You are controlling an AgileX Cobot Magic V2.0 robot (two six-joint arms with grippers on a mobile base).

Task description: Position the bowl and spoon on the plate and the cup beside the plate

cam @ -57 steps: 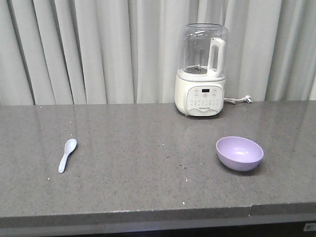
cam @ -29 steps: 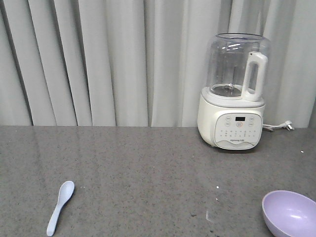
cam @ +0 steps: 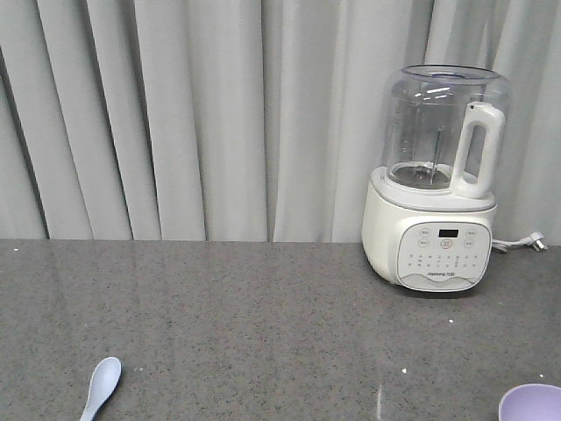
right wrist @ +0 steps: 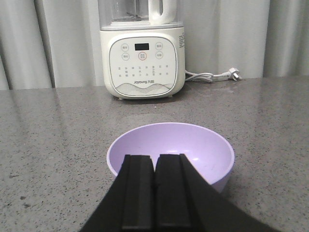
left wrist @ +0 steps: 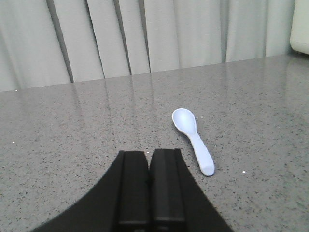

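We see left tool (left wrist: 148, 162) fully closed, empty, spoon (left wrist: 192, 139) beside on counter (left wrist: 72, 121); right tool (right wrist: 154, 166) closed, empty, facing bowl (right wrist: 198, 145).

Front view: spoon (cam: 102, 379) handle and most of bowl (cam: 533, 403) cropped by bottom edge; in right wrist view, gripper (right wrist: 155, 160) hides bowl's near rim.

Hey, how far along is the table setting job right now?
Nothing looks done. The small pale blue plastic spoon and round lavender plastic bowl sit loose on the grey counter. The left hand and right hand are shut and empty. No plate or cup is in view; all placing remains.
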